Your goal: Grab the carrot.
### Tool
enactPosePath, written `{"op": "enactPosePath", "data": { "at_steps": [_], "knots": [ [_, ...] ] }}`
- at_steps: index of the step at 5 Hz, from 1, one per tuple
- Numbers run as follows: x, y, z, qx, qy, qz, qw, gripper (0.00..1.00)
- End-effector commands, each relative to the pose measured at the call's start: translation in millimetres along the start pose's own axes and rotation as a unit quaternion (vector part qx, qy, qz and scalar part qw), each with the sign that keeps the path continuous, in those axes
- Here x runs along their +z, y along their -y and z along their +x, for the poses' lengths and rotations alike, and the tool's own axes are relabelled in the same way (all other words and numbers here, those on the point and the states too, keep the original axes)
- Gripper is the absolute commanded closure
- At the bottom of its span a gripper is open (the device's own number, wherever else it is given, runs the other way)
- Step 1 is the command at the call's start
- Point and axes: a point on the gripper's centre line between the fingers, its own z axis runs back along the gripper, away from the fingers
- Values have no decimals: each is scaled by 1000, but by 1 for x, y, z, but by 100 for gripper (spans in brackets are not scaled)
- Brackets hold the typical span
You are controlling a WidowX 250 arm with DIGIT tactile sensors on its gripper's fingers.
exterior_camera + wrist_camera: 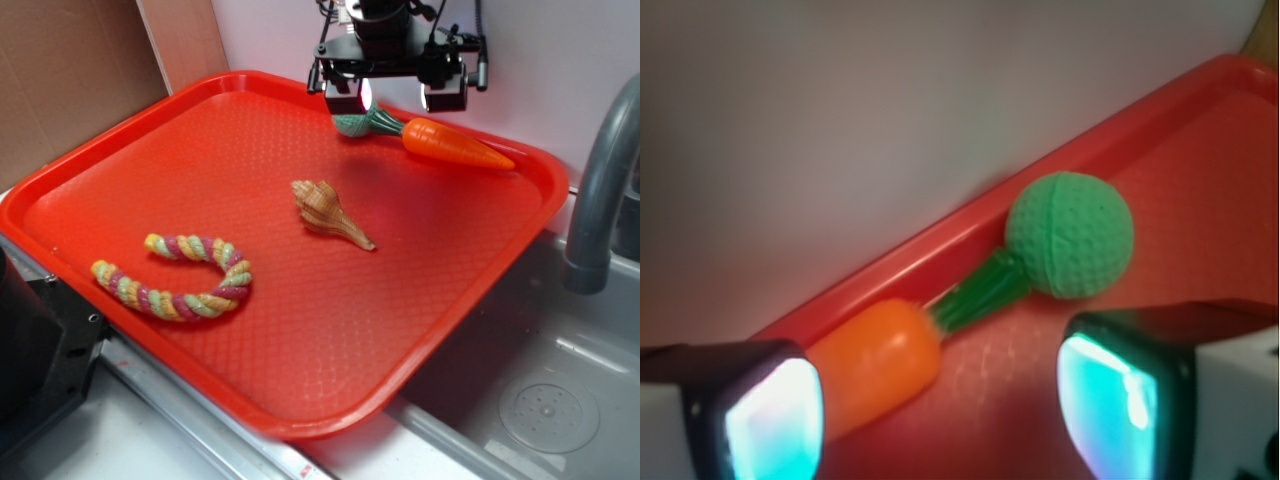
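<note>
The carrot [455, 143] lay on the red tray [300, 390] near its far rim, beyond the seashell [328, 211]. Both views showed a green dimpled ball [1070, 235] touching its leafy top. The gripper [395, 95] hung over that leafy end, jaws apart, holding nothing.

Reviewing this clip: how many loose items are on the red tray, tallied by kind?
Toy carrot: 1
Green dimpled ball: 1, seen in the wrist view at the carrot's leafy end; partly hidden under the gripper in the exterior view
Seashell: 1
Twisted rope toy: 1
Total: 4 on the tray
</note>
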Motion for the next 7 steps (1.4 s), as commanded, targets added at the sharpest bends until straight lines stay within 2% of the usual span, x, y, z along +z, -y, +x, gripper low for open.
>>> {"op": "enactPosePath", "data": {
  "at_steps": [1, 2, 3, 4, 5, 6, 7],
  "knots": [
    [-16, 8, 13, 5, -4, -6, 1000, 0],
    [-41, 7, -5, 4, -42, 12, 999, 0],
    [-41, 3, -24, 11, -67, 10, 998, 0],
    [-22, 1, -36, 16, -93, 0, 996, 100],
    [21, -5, -47, 10, -126, -48, 991, 100],
    [59, -9, -53, -8, -156, -77, 985, 100],
    [91, -17, -51, -10, -147, -92, 985, 100]
  ]
}}
